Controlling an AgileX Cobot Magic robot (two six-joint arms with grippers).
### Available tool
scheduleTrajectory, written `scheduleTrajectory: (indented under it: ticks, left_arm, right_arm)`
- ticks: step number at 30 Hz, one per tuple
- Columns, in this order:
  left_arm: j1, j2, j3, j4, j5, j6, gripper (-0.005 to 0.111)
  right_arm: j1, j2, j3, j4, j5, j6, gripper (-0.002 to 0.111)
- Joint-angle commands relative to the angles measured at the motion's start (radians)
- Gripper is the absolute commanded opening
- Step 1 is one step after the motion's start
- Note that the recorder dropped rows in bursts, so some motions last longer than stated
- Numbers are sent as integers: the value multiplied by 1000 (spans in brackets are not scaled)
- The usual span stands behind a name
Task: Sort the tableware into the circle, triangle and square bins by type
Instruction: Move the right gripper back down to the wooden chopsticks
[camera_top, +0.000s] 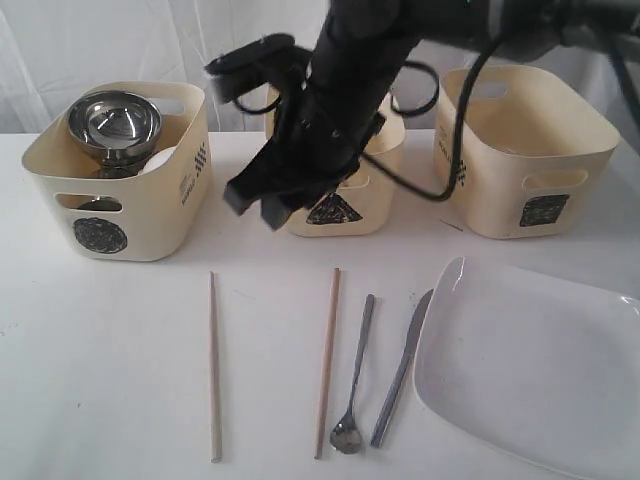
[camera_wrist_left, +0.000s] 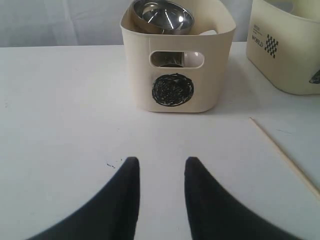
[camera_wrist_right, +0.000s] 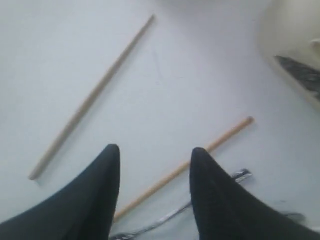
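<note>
Two wooden chopsticks (camera_top: 214, 365) (camera_top: 328, 360), a steel spoon (camera_top: 355, 375) and a steel knife (camera_top: 402, 368) lie side by side on the table, with the large white square plate (camera_top: 540, 365) at the right. A steel bowl (camera_top: 113, 125) sits tilted on top in the circle bin (camera_top: 60, 165), beside something white (camera_top: 158, 160). My right gripper (camera_top: 258, 208) hangs open and empty above the chopsticks (camera_wrist_right: 92, 97) (camera_wrist_right: 200, 155), in front of the triangle bin (camera_top: 375, 215). My left gripper (camera_wrist_left: 161, 161) is open over bare table facing the circle bin (camera_wrist_left: 177, 55). Mugs and fork are out of view.
The square bin (camera_top: 520, 150) stands at the back right. The right arm's black cable (camera_top: 440, 180) droops between the triangle and square bins. In the left wrist view one chopstick (camera_wrist_left: 285, 155) lies off to the side, and the triangle bin (camera_wrist_left: 290, 50) stands beyond it.
</note>
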Motion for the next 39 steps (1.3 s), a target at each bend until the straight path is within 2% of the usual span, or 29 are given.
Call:
scheduleTrajectory:
  ticks: [1,5,14,19,25,33,39]
  left_arm:
    - [-3,-5,5,-1,4,-1,36]
    - [-3,-5,5,-1,4,-1,36]
    - [-3,-5,5,-1,4,-1,36]
    - [-3,-5,5,-3,4,-1,36]
    - [-3,-5,5,-1,4,-1,36]
    - [-3,-5,5,-1,4,-1,36]
    - [-3,-5,5,-1,4,-1,36]
  right_arm:
    - [69,41,81,4,-139,212,43]
    - [112,109,109,2,-177,375,43]
    - [179,219,109,-1,-149,477,44]
    - [198,218,103,-3,-211,520,57]
    - [224,223,103,-48,-268,545,57]
    - [249,265,102,-136,-220,642,57]
    - [258,269,100,-171,-209,685,52]
